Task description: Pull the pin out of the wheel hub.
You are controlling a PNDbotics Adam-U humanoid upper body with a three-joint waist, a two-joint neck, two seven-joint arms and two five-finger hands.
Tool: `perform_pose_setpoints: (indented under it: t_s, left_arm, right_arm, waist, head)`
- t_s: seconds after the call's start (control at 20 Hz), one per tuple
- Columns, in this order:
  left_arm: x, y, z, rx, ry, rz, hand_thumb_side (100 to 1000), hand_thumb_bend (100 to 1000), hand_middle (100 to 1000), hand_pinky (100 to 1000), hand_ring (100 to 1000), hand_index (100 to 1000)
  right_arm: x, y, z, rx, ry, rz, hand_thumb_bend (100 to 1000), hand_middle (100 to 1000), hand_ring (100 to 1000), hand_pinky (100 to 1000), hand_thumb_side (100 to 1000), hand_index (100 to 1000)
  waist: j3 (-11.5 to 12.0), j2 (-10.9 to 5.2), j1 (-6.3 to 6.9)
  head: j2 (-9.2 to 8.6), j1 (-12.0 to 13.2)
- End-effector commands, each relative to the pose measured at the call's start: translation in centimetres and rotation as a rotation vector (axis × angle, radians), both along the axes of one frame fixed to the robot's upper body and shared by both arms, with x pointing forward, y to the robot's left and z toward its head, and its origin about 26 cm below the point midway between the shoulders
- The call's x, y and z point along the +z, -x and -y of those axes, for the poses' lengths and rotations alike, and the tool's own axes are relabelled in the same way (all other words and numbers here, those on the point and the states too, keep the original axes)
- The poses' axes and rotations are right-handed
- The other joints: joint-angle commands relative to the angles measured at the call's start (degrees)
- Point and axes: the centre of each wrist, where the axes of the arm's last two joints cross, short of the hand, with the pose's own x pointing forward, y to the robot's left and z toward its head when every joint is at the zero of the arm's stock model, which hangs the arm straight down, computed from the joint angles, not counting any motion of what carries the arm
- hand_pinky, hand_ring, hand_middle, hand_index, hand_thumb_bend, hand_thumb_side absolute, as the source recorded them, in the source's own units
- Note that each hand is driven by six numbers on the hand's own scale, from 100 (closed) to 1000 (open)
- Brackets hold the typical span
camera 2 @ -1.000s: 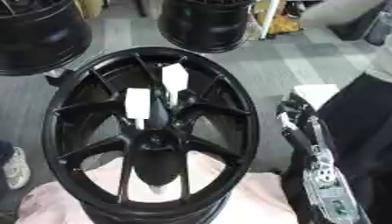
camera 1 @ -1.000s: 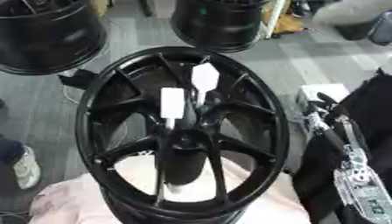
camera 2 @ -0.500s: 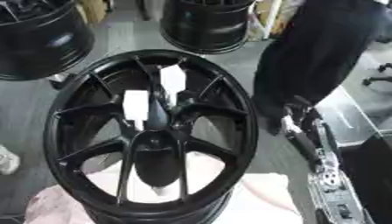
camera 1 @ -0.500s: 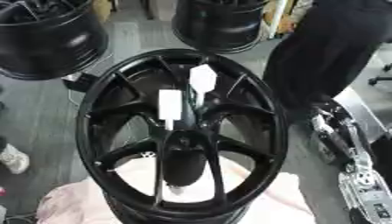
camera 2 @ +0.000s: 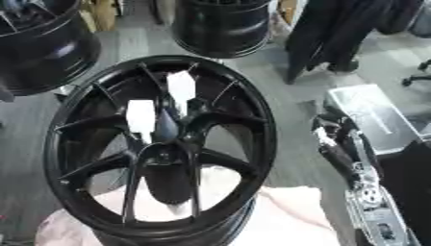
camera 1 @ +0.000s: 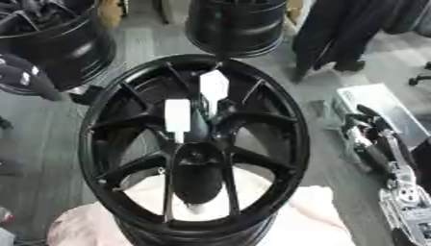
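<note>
A black multi-spoke wheel [camera 1: 278,139] lies flat on a pinkish cloth [camera 1: 303,216] in the middle of both views. Its hub [camera 1: 195,154] sits at the centre, dark and round. I cannot make out a pin in it. Two white tags stand on the spokes above the hub, one near it [camera 1: 177,115] and one further back [camera 1: 214,85]. My right hand [camera 2: 333,141] hangs beside the wheel's right rim, apart from it, at the end of a silver and black forearm [camera 2: 370,202]. My left hand shows at the left edge of the left eye view.
Two more black wheels stand behind, one at the back centre [camera 1: 235,24] and one at the back left [camera 1: 50,43]. A grey flat case [camera 2: 370,113] lies on the floor just beyond my right hand. A person in dark clothes [camera 1: 336,29] stands at the back right.
The person in dark clothes has walked from beside the wheel's right rim to the back right. The view has shifted a little. My right arm stays in about the same place.
</note>
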Motion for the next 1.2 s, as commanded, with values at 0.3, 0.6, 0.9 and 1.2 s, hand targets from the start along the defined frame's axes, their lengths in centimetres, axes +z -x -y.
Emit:
perform_pose_setpoints:
  t_s: [0.3,0.6,0.9,1.2]
  left_arm:
    - [1.9,-1.4,6.6,-0.121,-0.158,0.13,437,742,712,778,715,850]
    - [0.1,-4.8,10.0,-0.137,-0.202,0.165,439,744,701,766,703,847]
    - [-1.0,-7.1,12.4,-0.155,-0.207,0.169,446,740,721,771,713,848]
    - [-1.9,-8.5,13.9,-0.162,-0.217,0.178,455,734,727,767,708,851]
  right_arm:
    - [0.4,0.1,0.8,0.008,0.043,-0.002,158,753,705,694,500,913]
    - [0.2,0.2,0.8,0.009,0.039,-0.008,156,753,705,694,505,913]
    - [0.2,0.1,0.5,0.021,0.035,-0.01,156,752,705,694,505,913]
    - [0.2,0.0,0.3,0.034,0.035,-0.01,156,752,705,694,505,913]
  waist:
    - [0.22,-1.87,-0.04]
    - [-0.22,-1.87,-0.31]
    - [-0.85,-1.65,-0.52]
    - [-1.59,-1.46,-0.62]
  head:
    - [0.95,0.5]
    - [1.22,0.9]
    - [1.21,1.68]
    - [1.03,2.45]
